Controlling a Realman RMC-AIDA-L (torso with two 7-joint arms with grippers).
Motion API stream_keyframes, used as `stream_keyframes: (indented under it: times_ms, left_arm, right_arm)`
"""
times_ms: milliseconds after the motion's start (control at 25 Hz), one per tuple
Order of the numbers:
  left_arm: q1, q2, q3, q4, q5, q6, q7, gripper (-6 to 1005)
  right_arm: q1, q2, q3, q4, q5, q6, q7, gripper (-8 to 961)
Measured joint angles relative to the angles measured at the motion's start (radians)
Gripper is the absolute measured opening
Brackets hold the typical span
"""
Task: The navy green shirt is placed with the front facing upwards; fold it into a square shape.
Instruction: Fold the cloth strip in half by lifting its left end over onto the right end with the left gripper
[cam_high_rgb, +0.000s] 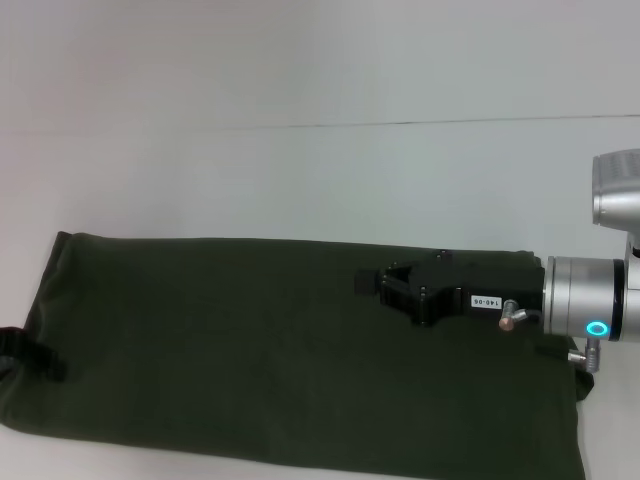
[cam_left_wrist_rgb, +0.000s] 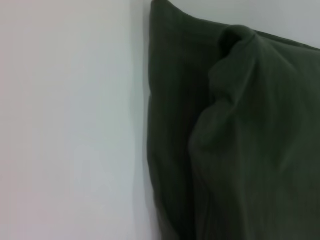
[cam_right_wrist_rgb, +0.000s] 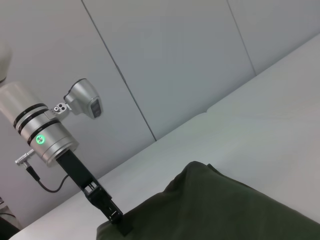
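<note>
Dark olive-green fabric covers the near part of the white table: the navy green shirt lies folded into a long horizontal band, reaching from near the left edge almost to the right edge. At its near left end the left gripper meets the cloth; whether its fingers are spread or closed cannot be told. Farther back, the right gripper hangs over the band's right half, toward its far edge, fingers apparently narrow. Beyond lies bare tabletop.
</note>
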Motion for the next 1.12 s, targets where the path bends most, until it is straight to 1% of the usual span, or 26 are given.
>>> stream_keyframes:
  times_ms: [160,360,720,920,1120]
  left_arm:
    - [0.0,-0.005,0.004,0.001,0.0,-0.002,0.006,546]
    - [0.0,-0.008,0.002,0.002,0.0,-0.004,0.013,311]
    - [-0.003,-0.011,0.0,0.002,-0.013,0.006,0.07,74]
    - [0.0,-0.011,-0.002,0.01,-0.075,0.024,0.093,27]
    - [0.002,-0.011,-0.009,0.016,-0.146,0.061,0.118,27]
  right_arm:
    - [0.0,0.0,0.0,0.0,0.0,-0.001,0.0,0]
    - [-0.001,0.0,-0.001,0.0,0.0,-0.002,0.0,3]
    - [-0.002,0.0,0.0,0.0,0.001,-0.002,0.0,8]
    - [-0.002,0.0,-0.001,0.0,-0.001,-0.002,0.0,11]
    - [-0.002,0.0,-0.003,0.0,-0.004,-0.002,0.0,14]
